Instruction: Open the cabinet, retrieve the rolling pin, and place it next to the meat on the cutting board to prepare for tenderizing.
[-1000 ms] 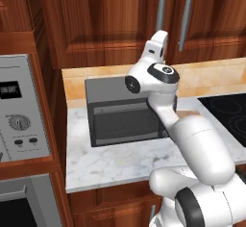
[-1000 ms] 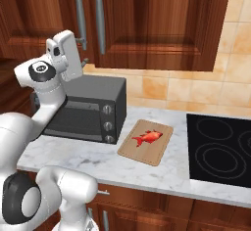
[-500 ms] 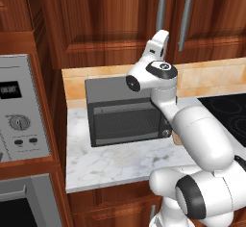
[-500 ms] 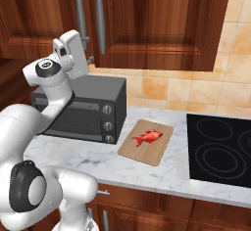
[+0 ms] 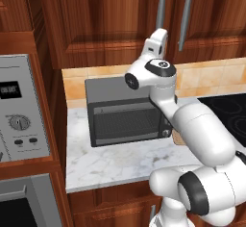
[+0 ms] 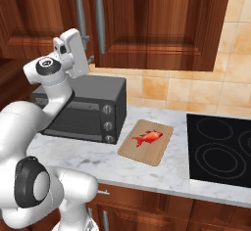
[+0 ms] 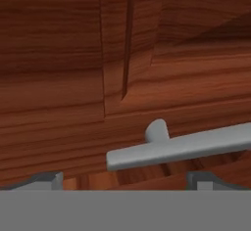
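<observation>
The cabinet (image 5: 115, 24) has both wood doors shut, so the rolling pin is hidden. My gripper (image 7: 125, 180) is open and sits just below the lower end of the left silver handle (image 7: 181, 147). Its two fingertips (image 7: 49, 179) stand wide apart, touching nothing. In the base views the hand (image 5: 157, 41) (image 6: 73, 54) is raised in front of the doors, beneath the left handle (image 5: 161, 7) (image 6: 80, 14). The red meat (image 6: 148, 137) lies on the tan cutting board (image 6: 142, 152), right of the toaster oven.
A grey toaster oven (image 5: 127, 110) (image 6: 83, 107) stands on the marble counter (image 5: 110, 163) directly under my hand. A black cooktop (image 6: 220, 147) lies at the right. A built-in oven panel (image 5: 19, 110) fills the left side. The second door handle (image 6: 100, 19) hangs beside the first.
The arm's upper joints have swung forward, and the hand has edged slightly toward the cabinet handles. The doors, meat and board are unmoved.
</observation>
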Tool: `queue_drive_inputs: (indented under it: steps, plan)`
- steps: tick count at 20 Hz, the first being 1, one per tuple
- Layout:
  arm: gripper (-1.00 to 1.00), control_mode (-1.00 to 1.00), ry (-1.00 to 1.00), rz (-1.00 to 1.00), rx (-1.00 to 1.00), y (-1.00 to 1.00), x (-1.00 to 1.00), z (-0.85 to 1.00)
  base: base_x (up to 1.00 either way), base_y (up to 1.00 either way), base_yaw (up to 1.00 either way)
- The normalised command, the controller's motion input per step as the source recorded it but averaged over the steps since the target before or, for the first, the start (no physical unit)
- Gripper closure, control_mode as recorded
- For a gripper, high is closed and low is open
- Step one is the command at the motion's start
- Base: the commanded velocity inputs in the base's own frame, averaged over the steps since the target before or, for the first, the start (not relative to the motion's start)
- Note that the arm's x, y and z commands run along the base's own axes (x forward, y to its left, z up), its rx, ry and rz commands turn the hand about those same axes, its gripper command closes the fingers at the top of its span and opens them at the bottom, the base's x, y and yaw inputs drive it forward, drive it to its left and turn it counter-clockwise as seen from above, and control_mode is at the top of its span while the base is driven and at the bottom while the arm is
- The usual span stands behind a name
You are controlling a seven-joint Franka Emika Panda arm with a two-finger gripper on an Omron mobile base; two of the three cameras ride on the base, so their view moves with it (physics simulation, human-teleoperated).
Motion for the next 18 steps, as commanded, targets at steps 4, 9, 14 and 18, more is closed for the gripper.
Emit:
queue_drive_inputs:
  steps: [4, 9, 14, 18]
  plan:
    - [-1.00, -1.00, 0.00, -0.05, 0.00, -0.21, 0.15, 0.00, 0.00, 0.00, 0.00]
    - [-1.00, -1.00, 0.00, -0.09, 0.00, -0.45, 0.00, 0.00, 0.00, 0.00, 0.00]
    - [-1.00, -1.00, 0.00, -0.10, 0.00, -0.53, 0.00, 0.00, 0.00, 0.00, 0.00]
    - [-1.00, -1.00, -0.03, -0.14, 0.00, -0.65, -0.23, -0.10, 0.00, 0.00, 0.00]
